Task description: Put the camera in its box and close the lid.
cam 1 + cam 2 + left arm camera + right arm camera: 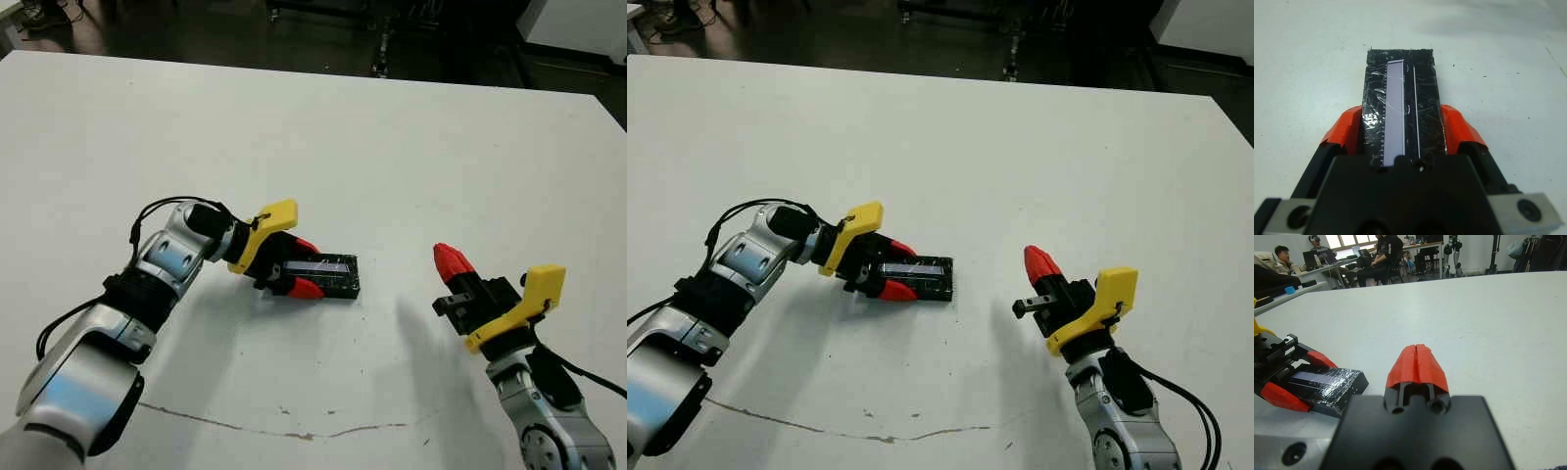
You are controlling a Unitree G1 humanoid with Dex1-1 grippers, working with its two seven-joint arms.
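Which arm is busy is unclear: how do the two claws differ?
The left claw is spread around the box, one red finger against each long side; the right claw is pressed shut on nothing. The right claw stands clear of the box the left claw holds. Both have red fingertips.
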